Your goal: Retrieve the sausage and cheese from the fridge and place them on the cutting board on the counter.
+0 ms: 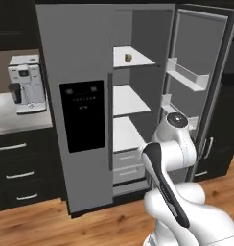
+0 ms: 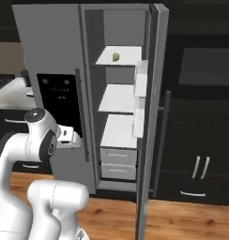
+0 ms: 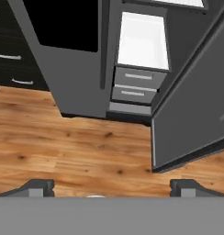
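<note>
One door of the fridge (image 1: 76, 72) is swung open so the cheese (image 1: 128, 58) – kept on the top shelf – can be reached; the gripper (image 3: 112, 187) is spread wide, nothing held.

Fridge (image 1: 76, 62): plain grey, with a black dispenser panel (image 1: 82, 115) and white shelves (image 1: 131, 57).
Fridge drawers (image 3: 134, 87): grey with pale silver handles.
Cheese (image 1: 128, 57): yellowish-olive.
Floor (image 3: 63, 151): warm orange-brown wood, with darker grain and knots.
Coffee machine (image 1: 26, 82): white and silver with dark parts.
Counter (image 1: 13, 117): off-white.
Cabinets (image 2: 201, 159): black with silver handles.
Arm (image 1: 169, 158): white with dark joints.
Fingertips (image 3: 38, 187): dark grey.
</note>
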### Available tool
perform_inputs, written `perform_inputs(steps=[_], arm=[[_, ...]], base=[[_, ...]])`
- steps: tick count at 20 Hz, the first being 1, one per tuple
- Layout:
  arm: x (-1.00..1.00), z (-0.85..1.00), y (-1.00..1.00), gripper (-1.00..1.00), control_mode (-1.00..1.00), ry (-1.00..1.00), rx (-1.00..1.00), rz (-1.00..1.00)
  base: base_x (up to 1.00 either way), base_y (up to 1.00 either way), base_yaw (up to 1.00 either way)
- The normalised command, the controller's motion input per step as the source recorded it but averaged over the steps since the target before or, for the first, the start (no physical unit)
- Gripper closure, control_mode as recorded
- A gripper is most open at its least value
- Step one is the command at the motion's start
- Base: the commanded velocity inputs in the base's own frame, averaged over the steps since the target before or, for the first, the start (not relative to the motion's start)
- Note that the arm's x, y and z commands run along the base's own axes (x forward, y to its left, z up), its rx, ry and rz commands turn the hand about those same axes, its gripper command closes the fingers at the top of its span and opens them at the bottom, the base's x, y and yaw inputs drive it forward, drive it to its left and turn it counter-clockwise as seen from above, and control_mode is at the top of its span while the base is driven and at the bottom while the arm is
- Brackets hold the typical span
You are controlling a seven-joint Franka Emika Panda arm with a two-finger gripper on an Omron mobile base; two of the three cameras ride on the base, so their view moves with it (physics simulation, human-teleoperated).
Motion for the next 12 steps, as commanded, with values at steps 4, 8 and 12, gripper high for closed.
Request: perform_inputs(steps=[4, 8, 12], arm=[[0.0, 0.0, 0.0, -1.0, 1.0, 0.0, 0.0, 0.0], [0.0, 0.0, 0.0, -1.0, 1.0, 0.0, 0.0, 0.0], [0.0, 0.0, 0.0, -1.0, 1.0, 0.0, 0.0, 0.0]], base=[[0.47, 0.49, 0.0], [0.67, 0.08, 0.0], [0.63, -0.28, -0.01]])
